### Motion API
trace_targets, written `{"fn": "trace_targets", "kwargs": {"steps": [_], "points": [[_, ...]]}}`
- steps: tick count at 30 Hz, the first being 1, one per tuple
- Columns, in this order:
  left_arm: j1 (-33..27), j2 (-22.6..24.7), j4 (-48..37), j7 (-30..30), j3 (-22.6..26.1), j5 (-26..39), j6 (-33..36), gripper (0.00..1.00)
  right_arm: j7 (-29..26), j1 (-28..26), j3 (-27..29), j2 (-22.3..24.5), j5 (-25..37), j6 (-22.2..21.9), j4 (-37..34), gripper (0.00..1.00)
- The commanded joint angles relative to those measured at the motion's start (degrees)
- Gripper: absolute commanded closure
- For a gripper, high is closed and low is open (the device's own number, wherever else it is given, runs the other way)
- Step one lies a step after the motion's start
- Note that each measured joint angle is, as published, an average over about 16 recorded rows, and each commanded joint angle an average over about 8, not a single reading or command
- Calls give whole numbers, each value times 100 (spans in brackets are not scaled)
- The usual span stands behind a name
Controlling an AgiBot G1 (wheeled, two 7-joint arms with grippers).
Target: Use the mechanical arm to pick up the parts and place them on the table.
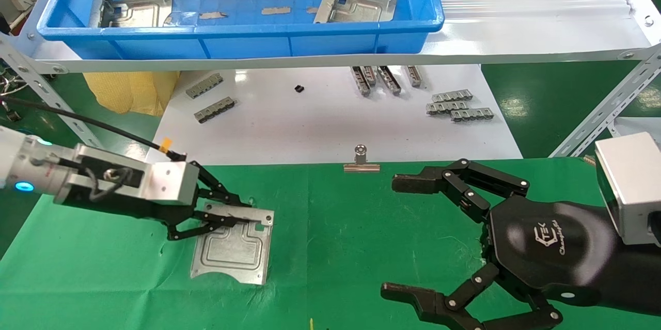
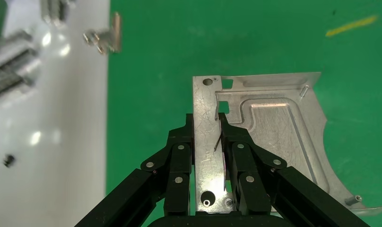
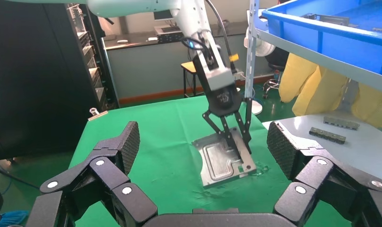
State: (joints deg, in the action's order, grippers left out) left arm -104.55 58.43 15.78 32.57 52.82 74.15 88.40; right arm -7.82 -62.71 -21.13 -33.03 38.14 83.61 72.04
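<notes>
Silvery stamped sheet-metal plate (image 1: 233,244) is held over the green-cloth counter (image 1: 335,226), its bent edge tab clamped between the narrow jaws of the left black linkage-finger pincer (image 1: 242,216). Right pincer (image 1: 408,237) is held wide and idle above the cloth, well apart. Risk judged: the thin tab could snag a finger on release and drag the plate. Clamp on the tab is shown in all three views; two more plates in the blue plastic tray (image 1: 248,43) are shown only overhead.

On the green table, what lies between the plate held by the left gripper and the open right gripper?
Nothing. In the head view, only bare green cloth of the table separates the plate, pinched by the left gripper, from the right gripper.
</notes>
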Motion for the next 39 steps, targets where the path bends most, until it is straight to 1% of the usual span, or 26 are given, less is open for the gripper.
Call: {"fn": "trace_targets", "kwargs": {"steps": [1,6,7,13,19,21,24,29,32,39], "points": [[25,94,-258,101,60,63,-46,68,0,0,0,0,0,0,0,0],[87,267,-681,322,77,99,-273,6,0,0,0,0,0,0,0,0],[100,297,-747,365,77,101,-324,0,0,0,0,0,0,0,0,0],[129,407,-1062,516,25,34,-471,0,0,0,-1,0,0,0,0,0],[70,352,-1247,518,-73,-119,-142,0,0,0,-1,0,-1,0,0,0],[55,302,-1318,435,-136,-217,16,0,0,0,-1,0,-1,0,0,0],[77,220,-1447,158,-284,-442,212,0,0,0,-1,0,-1,0,0,0],[183,126,-1603,-332,-512,-788,340,0,1,1,-1,1,-1,-1,-1,0],[222,105,-1625,-409,-559,-861,360,0,1,1,0,1,-2,-2,-1,0],[249,91,-1529,-372,-564,-847,341,0,1,1,0,1,-2,-1,-1,0]]}}
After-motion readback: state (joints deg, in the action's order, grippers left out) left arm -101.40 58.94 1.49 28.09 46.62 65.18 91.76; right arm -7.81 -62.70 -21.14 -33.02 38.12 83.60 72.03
